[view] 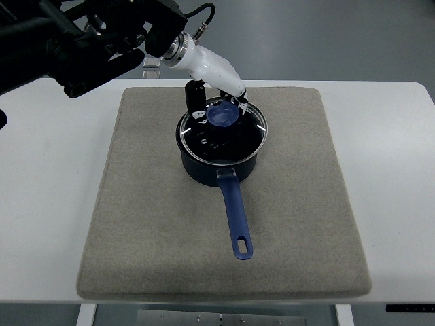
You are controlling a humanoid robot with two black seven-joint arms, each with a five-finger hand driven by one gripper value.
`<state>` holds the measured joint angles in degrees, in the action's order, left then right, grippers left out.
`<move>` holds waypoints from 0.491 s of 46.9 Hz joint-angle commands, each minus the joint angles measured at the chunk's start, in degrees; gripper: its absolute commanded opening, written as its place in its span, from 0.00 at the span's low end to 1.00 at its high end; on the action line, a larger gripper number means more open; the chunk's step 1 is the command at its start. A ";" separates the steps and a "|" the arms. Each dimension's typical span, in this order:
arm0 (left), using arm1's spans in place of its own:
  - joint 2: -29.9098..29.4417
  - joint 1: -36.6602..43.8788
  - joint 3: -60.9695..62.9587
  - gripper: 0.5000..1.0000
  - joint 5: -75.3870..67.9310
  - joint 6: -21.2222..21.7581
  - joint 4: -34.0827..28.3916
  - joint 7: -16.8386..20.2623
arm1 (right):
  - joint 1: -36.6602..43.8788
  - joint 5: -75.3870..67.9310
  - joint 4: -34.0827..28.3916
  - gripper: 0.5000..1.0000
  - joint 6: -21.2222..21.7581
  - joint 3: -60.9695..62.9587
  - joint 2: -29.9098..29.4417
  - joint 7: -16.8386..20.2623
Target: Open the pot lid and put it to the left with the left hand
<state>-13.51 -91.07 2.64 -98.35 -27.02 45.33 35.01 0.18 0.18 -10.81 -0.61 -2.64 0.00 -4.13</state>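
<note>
A dark blue pot (219, 165) with a long blue handle (236, 221) stands on the grey mat (149, 224), handle pointing toward me. Its glass lid (211, 139) sits level on the rim, with a blue knob (221, 114) in the middle. My left hand (219, 107), white with black fingers, reaches in from the upper left and hangs over the lid. Its thumb (196, 102) stands just left of the knob and the other fingers (240, 97) lie at the knob's far right side. The fingers straddle the knob, and a small gap shows at the thumb.
The mat lies on a white table (47, 204). My black left arm (75, 41) fills the upper left corner. Bare mat stretches to the left of the pot and to its right.
</note>
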 commanded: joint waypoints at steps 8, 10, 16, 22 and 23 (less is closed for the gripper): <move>0.24 0.01 0.00 0.10 0.00 0.12 -0.06 -0.01 | 0.00 0.00 0.00 0.83 0.00 0.00 0.00 0.00; 0.24 0.01 0.00 0.10 0.00 0.21 -0.06 -0.01 | 0.00 0.00 0.08 0.83 0.00 0.00 0.00 0.00; 0.33 -0.08 -0.09 0.04 0.00 0.30 -0.24 -0.01 | 0.00 0.00 0.00 0.83 0.00 0.00 0.00 0.00; 0.33 -0.08 -0.18 0.00 0.00 0.39 -0.33 -0.01 | 0.00 0.00 0.00 0.83 0.00 0.00 0.00 0.00; 0.33 -0.08 -0.18 0.00 0.00 0.39 -0.24 -0.01 | 0.00 0.00 0.00 0.83 0.00 0.00 0.00 0.00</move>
<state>-13.18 -91.12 2.48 -98.35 -26.62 45.09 35.00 0.18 0.18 -10.81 -0.61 -2.64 0.00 -4.11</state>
